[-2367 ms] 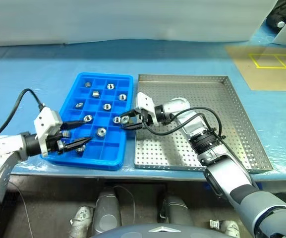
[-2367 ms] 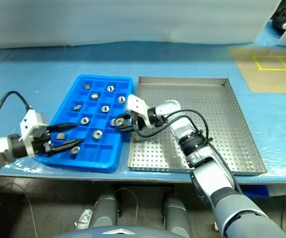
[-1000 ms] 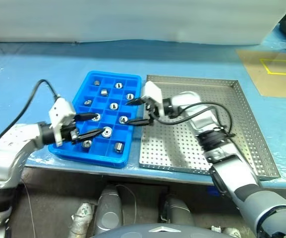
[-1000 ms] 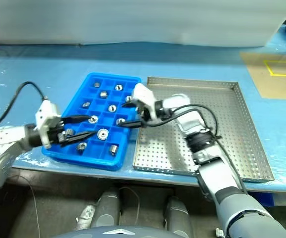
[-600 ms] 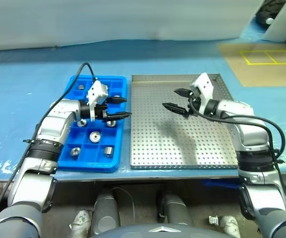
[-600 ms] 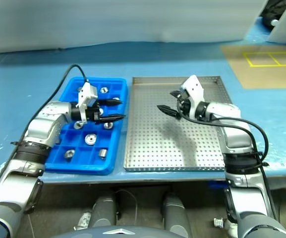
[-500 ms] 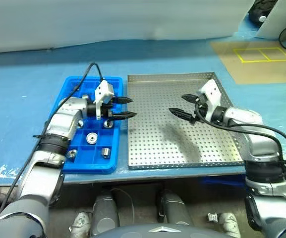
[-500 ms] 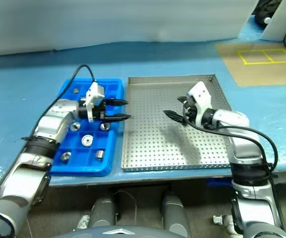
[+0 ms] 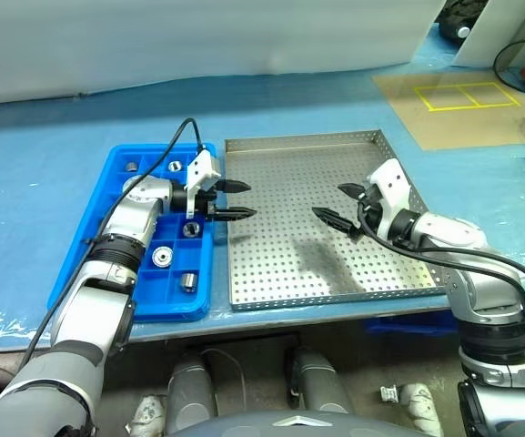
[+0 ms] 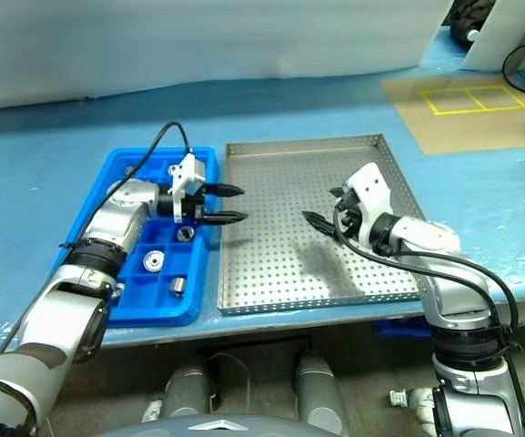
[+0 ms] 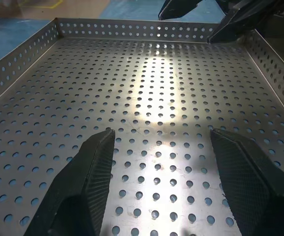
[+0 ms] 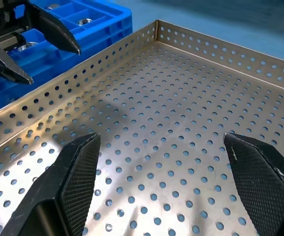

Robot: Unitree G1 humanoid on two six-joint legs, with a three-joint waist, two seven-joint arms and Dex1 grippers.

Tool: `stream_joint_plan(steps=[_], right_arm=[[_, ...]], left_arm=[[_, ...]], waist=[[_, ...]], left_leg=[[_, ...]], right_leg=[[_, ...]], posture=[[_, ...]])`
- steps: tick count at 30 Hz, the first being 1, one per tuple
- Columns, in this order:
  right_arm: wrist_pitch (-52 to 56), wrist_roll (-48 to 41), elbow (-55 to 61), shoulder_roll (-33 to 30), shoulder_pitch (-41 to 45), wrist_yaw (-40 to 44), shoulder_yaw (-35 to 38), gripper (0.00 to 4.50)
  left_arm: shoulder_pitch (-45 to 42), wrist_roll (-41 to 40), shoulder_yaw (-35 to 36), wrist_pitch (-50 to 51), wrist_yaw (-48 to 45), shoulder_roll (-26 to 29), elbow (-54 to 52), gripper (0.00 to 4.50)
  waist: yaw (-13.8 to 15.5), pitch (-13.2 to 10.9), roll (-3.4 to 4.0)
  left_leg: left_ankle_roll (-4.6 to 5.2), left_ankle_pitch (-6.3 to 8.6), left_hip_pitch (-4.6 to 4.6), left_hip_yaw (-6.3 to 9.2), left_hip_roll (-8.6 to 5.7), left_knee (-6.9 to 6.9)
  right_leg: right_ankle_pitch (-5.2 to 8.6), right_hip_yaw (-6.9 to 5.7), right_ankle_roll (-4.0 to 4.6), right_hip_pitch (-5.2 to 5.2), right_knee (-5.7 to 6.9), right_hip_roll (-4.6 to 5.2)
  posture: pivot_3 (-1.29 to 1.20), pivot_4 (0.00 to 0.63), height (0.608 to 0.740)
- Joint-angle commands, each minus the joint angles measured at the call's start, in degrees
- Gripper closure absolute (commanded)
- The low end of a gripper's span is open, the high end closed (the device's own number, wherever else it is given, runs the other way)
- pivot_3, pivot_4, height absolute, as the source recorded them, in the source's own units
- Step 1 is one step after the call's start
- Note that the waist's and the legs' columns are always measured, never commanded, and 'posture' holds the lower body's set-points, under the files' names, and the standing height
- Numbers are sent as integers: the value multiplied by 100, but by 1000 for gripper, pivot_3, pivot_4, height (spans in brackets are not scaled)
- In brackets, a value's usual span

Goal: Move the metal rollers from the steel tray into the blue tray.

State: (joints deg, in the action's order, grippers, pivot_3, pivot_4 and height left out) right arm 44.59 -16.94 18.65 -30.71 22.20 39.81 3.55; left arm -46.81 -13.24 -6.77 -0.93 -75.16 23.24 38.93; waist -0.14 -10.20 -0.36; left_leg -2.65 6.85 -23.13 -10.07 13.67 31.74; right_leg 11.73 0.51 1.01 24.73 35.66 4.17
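**Rollers sitting in the blue tray, both grippers hovering empty over the steel tray**

The rollers (image 9: 161,258) are lying in the compartments of the blue tray (image 9: 89,244), which is sitting just beside the steel tray (image 9: 289,182), on its left, the two long edges almost touching. About five rollers are showing: two in the blue tray's far compartments, one in the middle row next to the steel tray, and two in the near rows, one lying flat with its dark hole facing up and one tipped on its side. Other compartments are hiding behind the left arm, so the full count cannot be told. The steel tray's perforated floor is showing bare metal in both wrist views.

The left gripper (image 9: 232,200) is reaching from over the blue tray across the steel tray's left rim, its black fingers spread apart and pinching nothing. The right gripper (image 9: 341,206) is hanging over the right half of the steel tray, pointing toward the left gripper, its fingers spread wide and likewise gripping nothing. The two grippers are facing each other, well apart, across the middle of the steel tray.

Both trays are resting on a blue table (image 9: 35,164). Far right of the steel tray, a tan mat (image 9: 462,105) with a yellow outline is lying on the table.
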Motion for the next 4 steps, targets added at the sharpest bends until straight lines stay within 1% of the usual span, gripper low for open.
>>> stream_joint_plan(steps=[1, 4], right_arm=[[-308, 0, -208, -7, 259, -1, -100, 381], [-461, 25, -452, -8, 409, 36, -218, 381]], left_arm=[[97, -54, 279, -4, 254, 171, -348, 1243], [273, -95, 402, 76, 427, 267, -572, 1243]], waist=[[11, 0, 0], [31, 0, 0]], left_leg=[[0, 0, -1, 0, 1, 0], [1, 1, -1, 0, 1, 1]], right_leg=[[0, -2, 0, 0, 0, 0], [0, -3, 0, -1, -1, 1]], posture=[[-339, 150, 740], [-322, 150, 740]])
